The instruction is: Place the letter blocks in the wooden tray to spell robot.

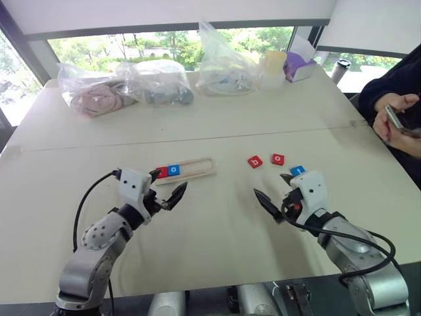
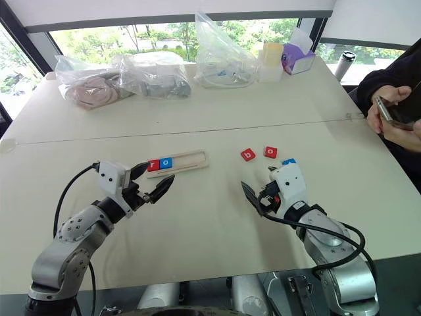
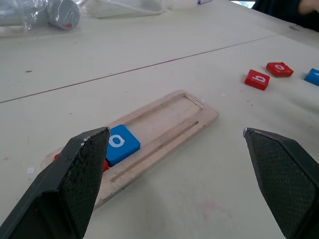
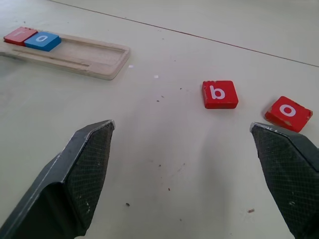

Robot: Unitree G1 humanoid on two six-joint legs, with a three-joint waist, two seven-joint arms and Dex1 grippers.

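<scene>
Left eye view gives you the whole counter (image 1: 217, 131): the wooden tray (image 1: 196, 166) lies left of centre, and at its left end sit a red tile (image 1: 162, 172) and, touching it on the right, a blue o tile (image 1: 173, 169). The rest of the tray's groove is bare. The red tile's letter is hard to read for you here, and in the left wrist view a pincer finger covers most of it.

Your left pincer (image 1: 168, 187) hangs just near of the tray's left end, jaws spread wide and holding nothing. Your right pincer (image 1: 275, 191) is likewise spread wide and empty, well right of the tray.

Beyond the right pincer, a red b tile (image 4: 220, 94) and a red o tile (image 4: 288, 113) lie loose on the counter, close together but apart. A second blue tile (image 1: 297, 170) lies just right of them, partly hidden behind the right pincer; its letter cannot be made out.

Along the far edge you see clear plastic bags (image 1: 125, 84). A person's hands (image 1: 395, 118) hold a phone at the right edge, cut off by the frame.
</scene>
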